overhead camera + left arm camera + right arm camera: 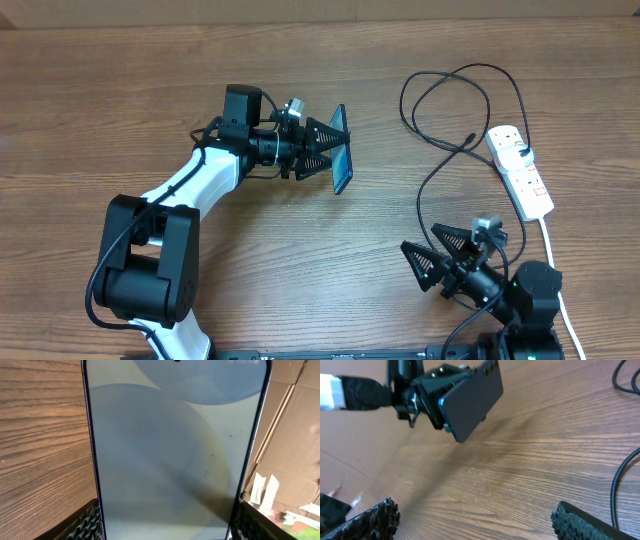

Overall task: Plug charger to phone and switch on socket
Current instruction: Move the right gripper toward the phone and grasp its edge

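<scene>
A: Where is the phone [343, 165] to be found, measured from the socket [520, 170]?

B: It is seen well apart from the socket, toward the left arm's side. It is held on edge and raised off the tabletop [120, 110], with its shadow cast on the wood beneath.

A: By what is it held?

B: It is gripped by the left hand [322, 148]. The fingers are closed partway against the phone's two long edges, and the lit, pale blue screen is turned toward that wrist's camera.

A: And the right hand [418, 236]?

B: It is spread wide and nothing is held in it. It is placed near the socket's cord end, on the side facing the phone.

A: How is the charger [403, 103] laid out?

B: Its adapter appears to be seated on the socket. The black cable is looped out past the socket's far end and is then brought back on the phone side, down toward the right hand. A small dark tip is seen just beside the socket's far end. Whether the cable is touched by the right hand cannot be told.

A: Are the socket's switches on?

B: That cannot be told, since they are shown too small.
</scene>
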